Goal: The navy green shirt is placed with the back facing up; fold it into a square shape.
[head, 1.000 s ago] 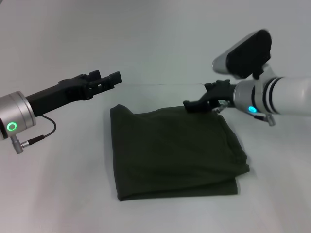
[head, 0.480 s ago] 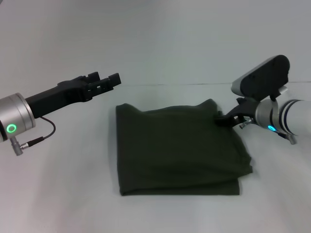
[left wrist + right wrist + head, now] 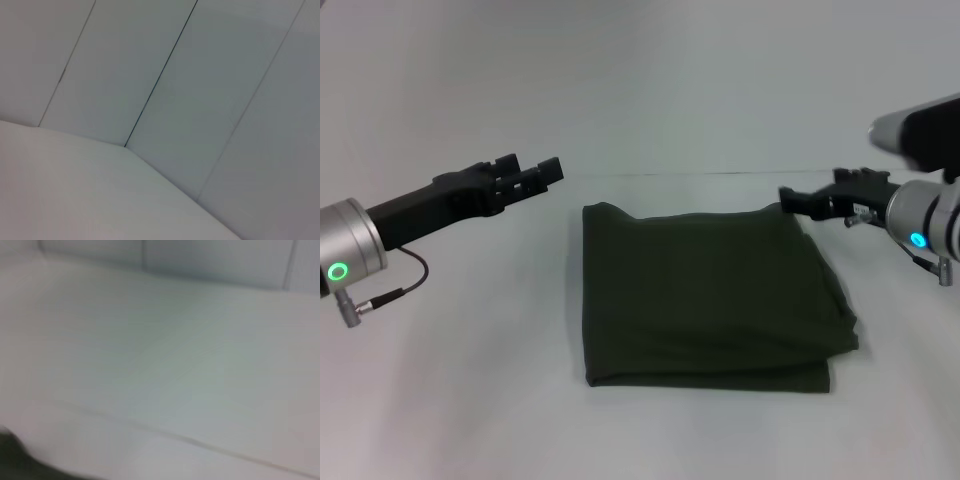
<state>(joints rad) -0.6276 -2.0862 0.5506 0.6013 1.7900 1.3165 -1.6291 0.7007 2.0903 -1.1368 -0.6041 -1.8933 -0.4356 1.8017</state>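
The navy green shirt [image 3: 705, 295] lies on the white table as a folded, roughly square bundle, plain side up, in the middle of the head view. My right gripper [image 3: 788, 198] sits at the shirt's far right corner, its fingertips meeting the cloth and open at that corner. A dark sliver of the shirt [image 3: 7, 460] shows at the edge of the right wrist view. My left gripper [image 3: 538, 170] hovers open above the table, off the shirt's far left corner and not touching it. The left wrist view holds only wall and table.
The white table [image 3: 450, 380] runs wide on every side of the shirt. A pale panelled wall [image 3: 200, 75] stands behind the table's back edge [image 3: 680, 175]. A cable [image 3: 395, 285] hangs under my left arm.
The right gripper has moved right, and the whole folded shirt has slid right and squared up. The left gripper has stayed nearly still.
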